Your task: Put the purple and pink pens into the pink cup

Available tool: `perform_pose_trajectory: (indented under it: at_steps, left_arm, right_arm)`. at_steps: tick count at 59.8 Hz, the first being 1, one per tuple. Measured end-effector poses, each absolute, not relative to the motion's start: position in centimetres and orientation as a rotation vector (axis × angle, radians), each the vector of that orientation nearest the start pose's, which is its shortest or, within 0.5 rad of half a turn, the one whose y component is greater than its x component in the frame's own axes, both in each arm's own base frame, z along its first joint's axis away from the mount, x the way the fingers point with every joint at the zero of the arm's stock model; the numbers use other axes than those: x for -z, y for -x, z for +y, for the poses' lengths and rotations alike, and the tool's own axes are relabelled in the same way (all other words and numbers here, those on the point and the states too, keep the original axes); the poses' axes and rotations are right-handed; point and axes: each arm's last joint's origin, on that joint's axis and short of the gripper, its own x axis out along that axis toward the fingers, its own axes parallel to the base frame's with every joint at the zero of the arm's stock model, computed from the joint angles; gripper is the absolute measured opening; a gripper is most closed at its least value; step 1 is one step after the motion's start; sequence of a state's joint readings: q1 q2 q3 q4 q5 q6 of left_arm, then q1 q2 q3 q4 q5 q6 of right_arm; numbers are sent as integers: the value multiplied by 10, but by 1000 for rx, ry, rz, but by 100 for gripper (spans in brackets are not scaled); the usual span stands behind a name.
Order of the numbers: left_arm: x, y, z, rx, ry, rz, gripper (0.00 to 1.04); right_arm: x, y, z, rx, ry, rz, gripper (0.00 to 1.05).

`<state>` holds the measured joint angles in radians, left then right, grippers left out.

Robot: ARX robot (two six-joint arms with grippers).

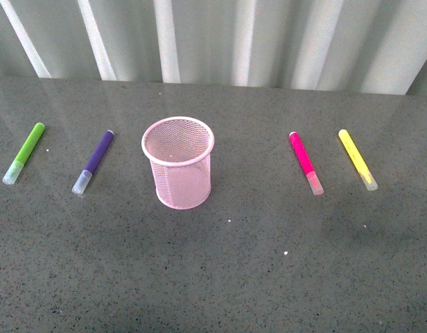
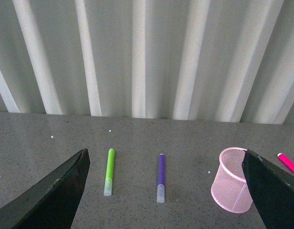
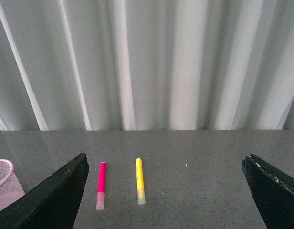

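Observation:
The pink cup (image 1: 178, 162) stands upright and empty in the middle of the grey table; it also shows in the left wrist view as the cup (image 2: 229, 181) and at the edge of the right wrist view as the cup (image 3: 5, 186). The purple pen (image 1: 93, 161) lies flat to its left, also seen as the pen (image 2: 161, 177). The pink pen (image 1: 305, 161) lies flat to its right, also seen as the pen (image 3: 101, 184). My left gripper (image 2: 168, 191) is open, held back from the purple pen. My right gripper (image 3: 166, 191) is open, empty. Neither gripper appears in the front view.
A lime-green marker (image 1: 25, 152) lies at the far left, beyond the purple pen. A yellow marker (image 1: 357, 159) lies at the far right, beyond the pink pen. A white corrugated wall (image 1: 213, 41) closes the table's back edge.

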<state>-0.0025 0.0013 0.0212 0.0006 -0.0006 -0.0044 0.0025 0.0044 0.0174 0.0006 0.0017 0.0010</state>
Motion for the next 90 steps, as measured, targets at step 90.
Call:
perform_pose_trajectory:
  at_steps: [90]
  left_arm:
    - [-171,-96,0,2,5,-20,98]
  right_arm:
    - [-169,-97,0,0,-1,-13,98]
